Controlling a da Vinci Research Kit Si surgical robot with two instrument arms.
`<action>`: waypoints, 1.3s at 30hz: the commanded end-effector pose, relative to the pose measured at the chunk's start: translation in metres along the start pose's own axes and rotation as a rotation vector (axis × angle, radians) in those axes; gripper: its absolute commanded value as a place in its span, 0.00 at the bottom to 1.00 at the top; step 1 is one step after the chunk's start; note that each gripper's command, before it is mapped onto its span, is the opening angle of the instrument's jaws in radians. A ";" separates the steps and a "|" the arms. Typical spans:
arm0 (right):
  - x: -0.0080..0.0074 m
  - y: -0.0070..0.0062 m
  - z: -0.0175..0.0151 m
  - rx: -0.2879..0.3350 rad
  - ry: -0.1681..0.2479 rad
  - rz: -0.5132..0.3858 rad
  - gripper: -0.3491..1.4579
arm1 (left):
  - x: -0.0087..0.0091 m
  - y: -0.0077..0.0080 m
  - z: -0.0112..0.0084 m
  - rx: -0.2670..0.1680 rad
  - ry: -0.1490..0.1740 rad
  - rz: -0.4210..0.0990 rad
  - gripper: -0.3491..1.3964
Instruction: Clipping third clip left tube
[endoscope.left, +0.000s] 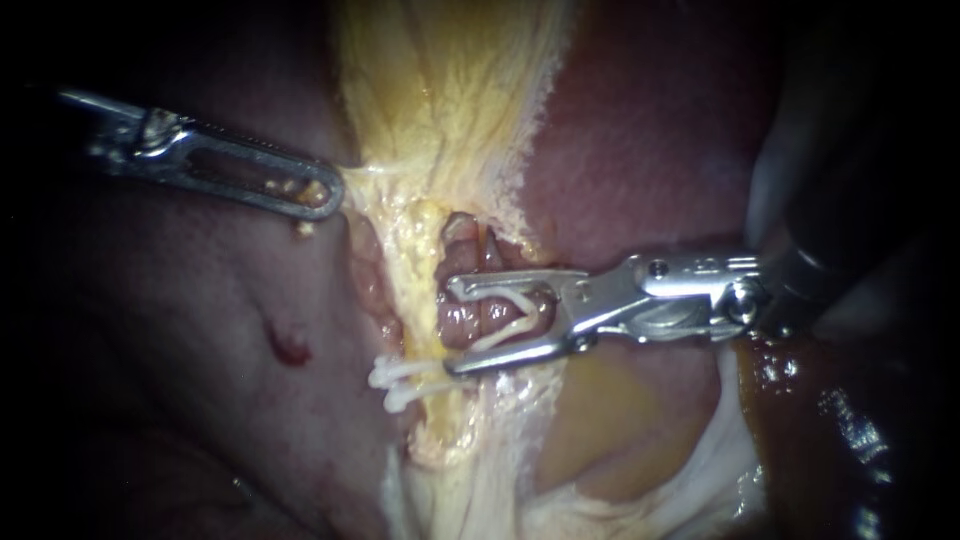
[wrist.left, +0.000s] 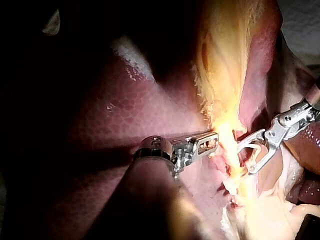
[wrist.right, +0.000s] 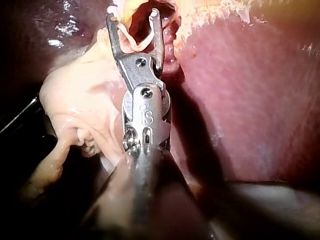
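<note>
My right instrument (endoscope.left: 452, 328) comes in from the right with its jaws open, a white open clip (endoscope.left: 515, 315) seated between them. The jaws are just right of the tube, a strand of the yellowish tissue (endoscope.left: 440, 110). Two white clips (endoscope.left: 400, 385) sit closed on the tissue just below the lower jaw. My left instrument (endoscope.left: 318, 192) has slotted jaws shut on the edge of the yellowish tissue and holds it leftward. In the left wrist view these jaws (wrist.left: 212, 144) grip the same edge, opposite the right instrument (wrist.left: 244, 159). The right wrist view shows the clip-bearing jaws (wrist.right: 132, 16) short of the tube.
Dark red liver (endoscope.left: 650, 130) lies to the upper right, pink tissue with a small red spot (endoscope.left: 288, 345) to the lower left. A glistening brown mass (endoscope.left: 830, 420) lies under the right shaft. Pale whitish tissue (endoscope.left: 690, 490) fills the lower middle.
</note>
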 end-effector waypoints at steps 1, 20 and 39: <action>0.0000 0.0000 0.0004 0.006 -0.001 0.003 0.46 | 0.0000 0.0000 0.0000 0.000 0.000 0.000 0.00; 0.0005 -0.0001 0.0073 0.084 0.022 0.032 0.46 | 0.0000 0.0001 0.0000 0.000 0.000 0.000 0.00; 0.0017 0.0011 0.0079 0.087 0.076 0.041 0.46 | 0.0000 0.0001 0.0001 -0.001 0.003 0.000 0.00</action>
